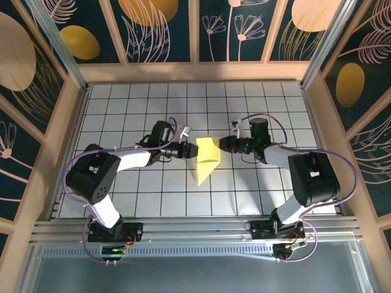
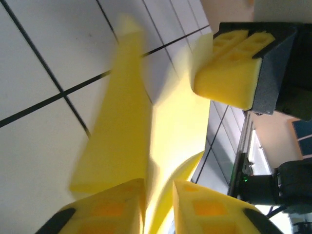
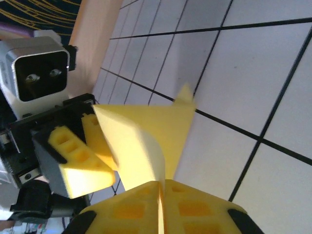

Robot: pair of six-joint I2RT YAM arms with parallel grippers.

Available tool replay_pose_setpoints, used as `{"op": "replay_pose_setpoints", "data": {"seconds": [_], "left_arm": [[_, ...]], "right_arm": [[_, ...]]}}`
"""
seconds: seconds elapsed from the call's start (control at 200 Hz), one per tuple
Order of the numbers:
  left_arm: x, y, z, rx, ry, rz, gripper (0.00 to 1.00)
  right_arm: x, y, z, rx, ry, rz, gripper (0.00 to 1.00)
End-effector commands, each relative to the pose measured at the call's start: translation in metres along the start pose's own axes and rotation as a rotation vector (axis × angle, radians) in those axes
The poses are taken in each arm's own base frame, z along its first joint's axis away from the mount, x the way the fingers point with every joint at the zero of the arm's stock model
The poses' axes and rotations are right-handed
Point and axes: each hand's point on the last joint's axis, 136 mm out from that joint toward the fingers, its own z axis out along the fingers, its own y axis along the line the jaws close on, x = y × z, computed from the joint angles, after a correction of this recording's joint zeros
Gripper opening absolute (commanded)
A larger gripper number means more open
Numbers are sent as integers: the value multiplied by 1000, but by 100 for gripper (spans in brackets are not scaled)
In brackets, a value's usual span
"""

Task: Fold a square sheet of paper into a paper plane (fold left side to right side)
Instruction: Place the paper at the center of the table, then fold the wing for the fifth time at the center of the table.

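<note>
The folded yellow paper is held up mid-table above the white black-gridded tabletop, enclosed by wood-framed dark-blue walls with leaf patterns. The right gripper pinches its right edge. The left gripper stands slightly parted around the left edge.

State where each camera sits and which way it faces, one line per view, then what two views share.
Top external: above and behind, looking down on the gridded table; both arms, bases nearest.
Left wrist: low over the table, looking along the left gripper at the folded yellow paper.
Right wrist: low, facing opposite, along the right gripper, shut on the paper.
Shared: both wrist views show the paper and the other arm's gripper.
</note>
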Motion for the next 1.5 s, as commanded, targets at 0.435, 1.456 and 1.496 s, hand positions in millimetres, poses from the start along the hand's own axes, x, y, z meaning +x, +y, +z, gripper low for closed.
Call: {"op": "replay_pose_setpoints", "data": {"seconds": [0.435,1.456,1.496], "left_arm": [[-5,-11,-29,-522,-14,327,47],[72,-3,53,-898,278,665,49],[73,-2,53,-900,277,663,47]], "right_arm": [[6,-57,5,291,34,397,0],[14,-63,6,314,55,531,0],[14,-63,6,313,56,530,0]]}}
